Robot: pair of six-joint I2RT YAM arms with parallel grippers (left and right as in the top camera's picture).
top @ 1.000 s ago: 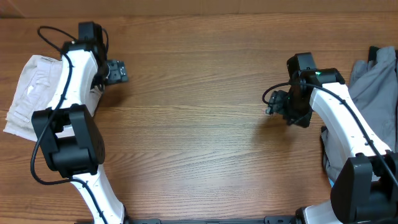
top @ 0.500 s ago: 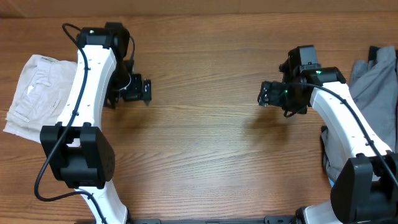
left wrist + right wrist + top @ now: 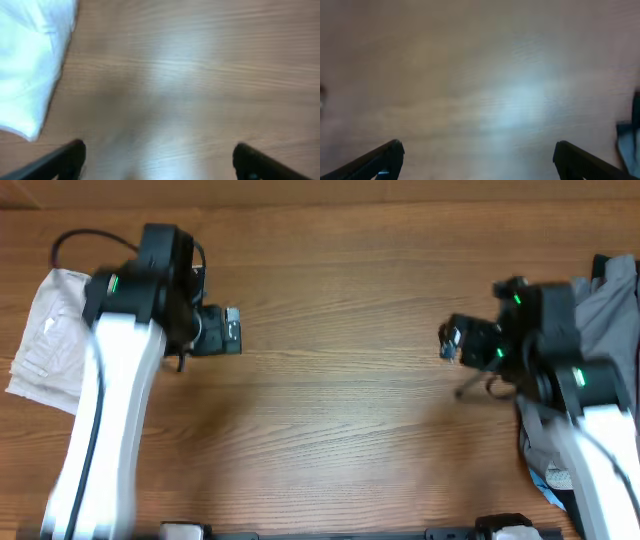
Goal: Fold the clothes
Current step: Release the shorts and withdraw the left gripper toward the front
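Observation:
The folded pale beige shorts (image 3: 45, 330) lie at the table's left edge, partly hidden by my left arm. They show as a white blurred patch in the left wrist view (image 3: 27, 60), up and left of the fingers. My left gripper (image 3: 232, 332) is open and empty over bare wood right of the shorts; its fingertips are wide apart in the left wrist view (image 3: 160, 160). My right gripper (image 3: 452, 340) is open and empty over bare wood at the right; its fingers are spread in the right wrist view (image 3: 479, 157).
A grey garment (image 3: 610, 310) is piled at the right edge, with a dark item (image 3: 535, 460) below it by my right arm. The wooden table (image 3: 340, 410) lies between the two grippers. Both arms are motion-blurred.
My left arm has swung back towards the near edge, its gripper rising well above the table. My right gripper has risen almost straight up. The shorts have not moved.

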